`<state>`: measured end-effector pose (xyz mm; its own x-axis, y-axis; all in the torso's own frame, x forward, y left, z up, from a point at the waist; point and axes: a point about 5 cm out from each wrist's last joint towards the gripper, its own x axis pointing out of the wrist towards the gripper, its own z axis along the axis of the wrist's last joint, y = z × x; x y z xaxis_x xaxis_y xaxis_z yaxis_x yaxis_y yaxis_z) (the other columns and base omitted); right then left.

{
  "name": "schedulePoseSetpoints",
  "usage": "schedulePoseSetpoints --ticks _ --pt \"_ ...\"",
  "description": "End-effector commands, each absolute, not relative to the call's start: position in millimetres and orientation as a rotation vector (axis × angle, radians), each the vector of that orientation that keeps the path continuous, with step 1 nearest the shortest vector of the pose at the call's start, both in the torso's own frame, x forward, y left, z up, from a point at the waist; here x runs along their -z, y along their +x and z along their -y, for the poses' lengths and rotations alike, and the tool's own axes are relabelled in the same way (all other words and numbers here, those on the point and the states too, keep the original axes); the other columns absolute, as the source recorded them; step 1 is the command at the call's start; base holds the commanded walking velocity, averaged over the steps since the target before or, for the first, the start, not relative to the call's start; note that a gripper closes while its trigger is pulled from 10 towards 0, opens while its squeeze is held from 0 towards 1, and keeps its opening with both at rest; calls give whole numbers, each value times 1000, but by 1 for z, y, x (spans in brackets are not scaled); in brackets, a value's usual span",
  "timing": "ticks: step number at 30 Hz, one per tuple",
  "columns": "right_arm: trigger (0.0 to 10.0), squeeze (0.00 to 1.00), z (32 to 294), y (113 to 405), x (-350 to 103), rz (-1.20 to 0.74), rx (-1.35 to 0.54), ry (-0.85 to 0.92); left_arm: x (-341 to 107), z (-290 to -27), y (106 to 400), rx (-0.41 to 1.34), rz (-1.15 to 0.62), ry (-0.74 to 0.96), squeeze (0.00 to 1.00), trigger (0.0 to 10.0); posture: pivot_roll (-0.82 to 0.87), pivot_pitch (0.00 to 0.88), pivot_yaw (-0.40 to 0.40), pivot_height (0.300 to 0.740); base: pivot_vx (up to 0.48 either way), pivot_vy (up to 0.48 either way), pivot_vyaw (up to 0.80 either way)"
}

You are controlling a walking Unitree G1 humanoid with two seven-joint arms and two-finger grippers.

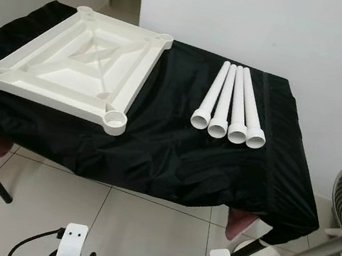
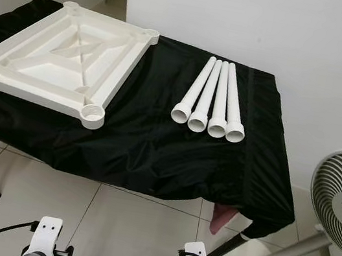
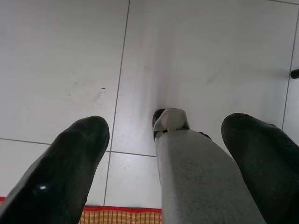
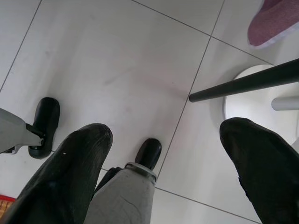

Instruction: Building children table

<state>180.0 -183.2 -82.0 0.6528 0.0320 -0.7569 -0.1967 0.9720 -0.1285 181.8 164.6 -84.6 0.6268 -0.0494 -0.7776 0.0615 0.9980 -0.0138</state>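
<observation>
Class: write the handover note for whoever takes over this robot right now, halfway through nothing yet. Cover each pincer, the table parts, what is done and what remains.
Left pincer: open, holding nothing, hanging low over the floor tiles.
Right pincer: open, holding nothing, also pointing at the floor.
Tabletop: upside down on the black cloth, to the robot's left, its four corner sockets facing up.
Four legs: side by side on the cloth, to the right of the tabletop, untouched.
Done: nothing fitted.
Left: pick up each leg and fix it into a socket, then turn the table upright.
</observation>
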Motion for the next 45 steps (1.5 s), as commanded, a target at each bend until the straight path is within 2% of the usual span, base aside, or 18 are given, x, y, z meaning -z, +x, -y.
schedulePoseSetpoints --ticks 1,42,45 --pt "10000 0 185 177 84 -869 -128 -212 87 -164 179 62 -910 12 0 10000 160 0 -30 740 0 356 0" --pt "10000 0 181 179 83 -855 -132 -204 85 -165 182 70 -897 17 0 10000 161 0 -25 740 0 450 0" --pt "10000 0 181 178 83 -856 -131 -203 84 -165 183 68 -891 23 0 10000 161 0 -26 740 0 0 0"
